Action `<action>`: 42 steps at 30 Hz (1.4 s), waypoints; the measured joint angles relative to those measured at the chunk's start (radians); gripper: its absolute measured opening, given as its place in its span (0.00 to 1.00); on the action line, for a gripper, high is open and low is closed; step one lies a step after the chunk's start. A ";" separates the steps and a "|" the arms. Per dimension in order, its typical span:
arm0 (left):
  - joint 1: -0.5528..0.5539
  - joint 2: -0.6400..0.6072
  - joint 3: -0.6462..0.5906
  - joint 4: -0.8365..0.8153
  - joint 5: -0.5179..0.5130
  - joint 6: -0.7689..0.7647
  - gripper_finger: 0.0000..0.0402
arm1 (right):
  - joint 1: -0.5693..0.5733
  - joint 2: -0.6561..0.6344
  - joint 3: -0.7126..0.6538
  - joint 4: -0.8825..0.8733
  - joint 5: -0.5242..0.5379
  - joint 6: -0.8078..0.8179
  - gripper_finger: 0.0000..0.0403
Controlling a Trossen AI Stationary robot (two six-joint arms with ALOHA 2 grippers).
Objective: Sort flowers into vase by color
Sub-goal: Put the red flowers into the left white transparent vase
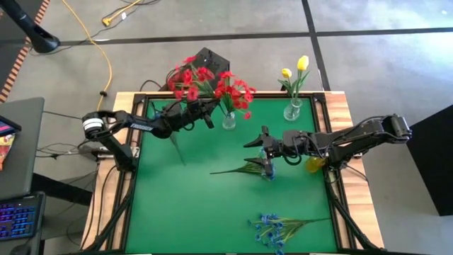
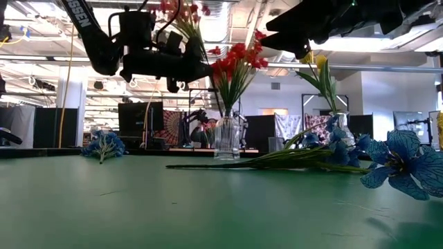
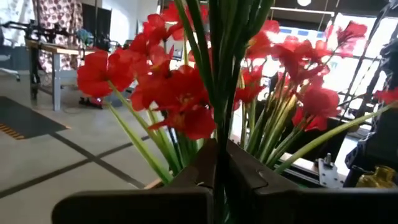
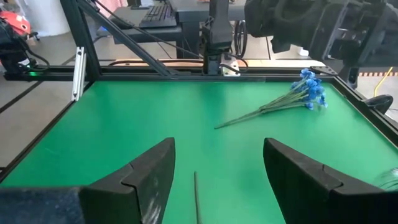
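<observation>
Flowers, red spray (image 1: 185,76): pinched by its green stems between the fingers of the left pincer (image 1: 209,113), which is pressed together on them; seen close in the left wrist view (image 3: 180,93), blooms fanning out past the fingers. The left pincer hangs above the far side of the green tabletop (image 1: 198,205), just beside a clear glass vase (image 1: 228,120).

Flowers, second red bunch (image 1: 235,91): standing upright in that vase, blooms just beside those of the held spray. In the low view the vase (image 2: 227,137) stands under and slightly to the side of the left pincer (image 2: 187,69).

Right pincer (image 1: 253,140): fingers spread, holding nothing, hovering over the middle of the tabletop. In its own wrist view the two dark fingers (image 4: 146,177) stand well apart with a thin stem (image 4: 196,199) lying on the cloth between them.

Flowers, blue spray (image 1: 258,168): lying flat just under and beside the right pincer, stem pointing toward the left arm's side.

Flowers, second blue spray (image 1: 272,228): lying flat at the near edge, well apart from both pincers.

Flowers, yellow buds (image 1: 297,67): upright in a second clear vase (image 1: 293,110) at the far edge, beyond the right pincer.
</observation>
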 joint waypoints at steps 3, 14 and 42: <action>0.000 0.000 0.000 0.001 0.005 0.009 0.00 | 0.000 0.000 0.000 -0.001 0.000 0.000 0.67; 0.000 -0.045 0.000 0.009 0.033 0.011 0.00 | 0.000 0.000 0.000 -0.006 0.000 0.000 0.67; -0.010 -0.062 0.094 -0.143 0.020 0.087 0.00 | -0.001 0.000 0.000 0.001 0.000 -0.001 0.67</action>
